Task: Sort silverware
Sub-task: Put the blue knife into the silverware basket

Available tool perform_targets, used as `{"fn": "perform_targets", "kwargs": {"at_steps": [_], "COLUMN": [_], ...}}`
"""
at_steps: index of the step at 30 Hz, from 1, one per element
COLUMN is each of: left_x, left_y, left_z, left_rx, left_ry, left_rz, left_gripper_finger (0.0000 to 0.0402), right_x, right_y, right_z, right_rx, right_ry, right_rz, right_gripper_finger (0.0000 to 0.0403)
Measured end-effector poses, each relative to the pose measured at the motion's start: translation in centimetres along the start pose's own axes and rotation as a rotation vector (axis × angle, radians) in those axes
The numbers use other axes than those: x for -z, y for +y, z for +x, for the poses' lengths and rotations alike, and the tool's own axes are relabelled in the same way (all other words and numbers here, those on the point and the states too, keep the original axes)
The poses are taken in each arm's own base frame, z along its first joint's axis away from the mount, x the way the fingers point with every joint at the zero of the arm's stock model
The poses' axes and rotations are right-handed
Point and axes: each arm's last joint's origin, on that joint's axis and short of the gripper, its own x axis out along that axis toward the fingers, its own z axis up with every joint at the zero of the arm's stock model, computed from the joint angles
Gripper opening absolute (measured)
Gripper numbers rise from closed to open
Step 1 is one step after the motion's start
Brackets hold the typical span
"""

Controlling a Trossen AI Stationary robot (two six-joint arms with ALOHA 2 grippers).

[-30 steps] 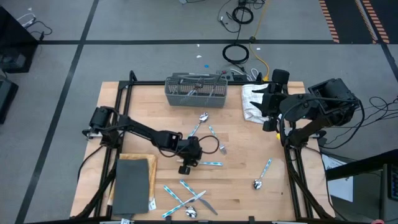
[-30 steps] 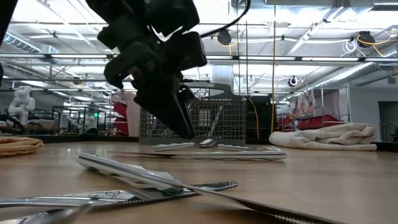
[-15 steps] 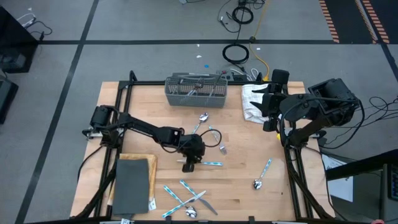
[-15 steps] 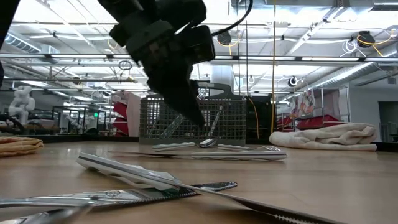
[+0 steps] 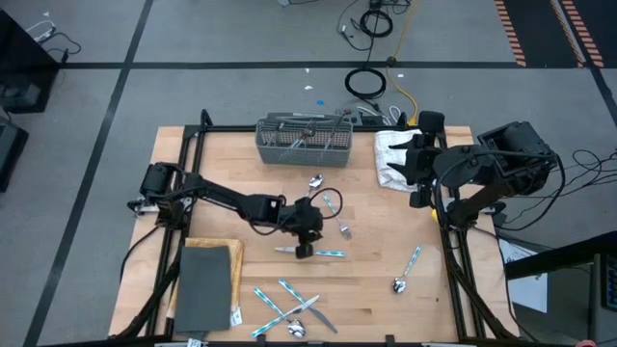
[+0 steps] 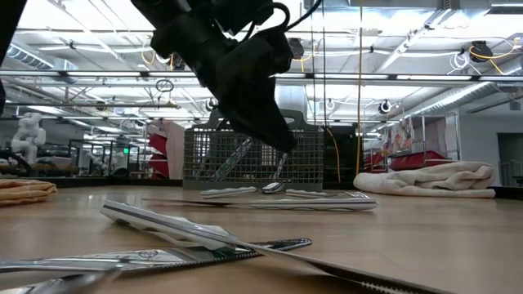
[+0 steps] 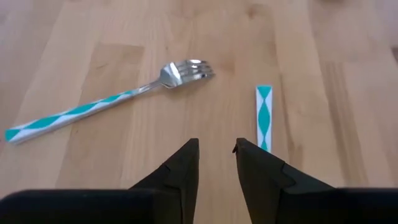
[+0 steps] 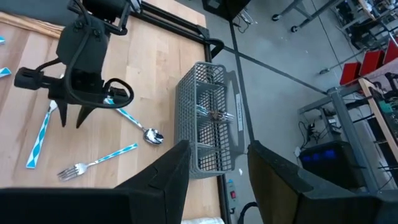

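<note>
Silverware with blue-and-white handles lies loose on the wooden table. A fork [image 7: 112, 99] and a handle end [image 7: 264, 118] lie just ahead of my left gripper [image 7: 216, 149], which hovers open over mid-table [image 5: 318, 228] with bare wood between its fingers. A spoon [image 5: 315, 181] lies near the grey mesh basket [image 5: 304, 140], another spoon [image 5: 405, 275] lies at the right, and several pieces [image 5: 289, 310] are crossed at the near edge. My right gripper [image 8: 217, 168] is raised at the far right [image 5: 419, 169], open and empty.
The mesh basket [image 8: 208, 124] stands at the far edge with some pieces in it. A white folded towel [image 5: 390, 159] lies to its right. A dark grey pad [image 5: 207, 284] sits at the near left. Black frame rails [image 5: 188, 154] run along the table's sides.
My left gripper has moved toward the table's right edge and a little toward the far edge, rising slightly and rolling about its own axis. Its fingers have kept the same gap. The piece of silverware beneath it now shows at both ends.
</note>
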Motion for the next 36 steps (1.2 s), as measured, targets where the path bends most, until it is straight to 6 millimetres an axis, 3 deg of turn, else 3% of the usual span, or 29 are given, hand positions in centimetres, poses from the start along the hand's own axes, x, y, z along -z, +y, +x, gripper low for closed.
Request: {"fn": "perform_targets", "kwargs": {"at_steps": [4,16,20,27,36], "left_x": [0.0,0.1,0.1,0.7,2.7], "left_y": [0.1,-0.3,-0.1,-0.8,-2.8], "left_z": [0.0,0.0,0.0,-0.1,-0.4], "left_rx": [-0.033,0.066,0.163,0.128,0.115], "left_ry": [-0.005,0.018,0.043,0.084,0.237], "left_rz": [-0.089,-0.088,-0.143,-0.087,0.087], "left_gripper_finger": [0.0112,0.0114,0.0148,0.0235,0.0250], "right_x": [0.0,0.0,0.0,0.0,0.0], "right_y": [0.0,0.0,0.0,0.0,0.0], "right_z": [0.0,0.0,0.0,0.0,0.0], "right_rx": [0.000,0.000,-0.004,-0.004,-0.004], "right_ry": [0.000,0.000,0.000,-0.001,0.000], "right_rz": [0.003,0.005,0.005,0.005,0.004], "right_gripper_finger": [0.0151,0.0151,0.0151,0.0151,0.0151]}}
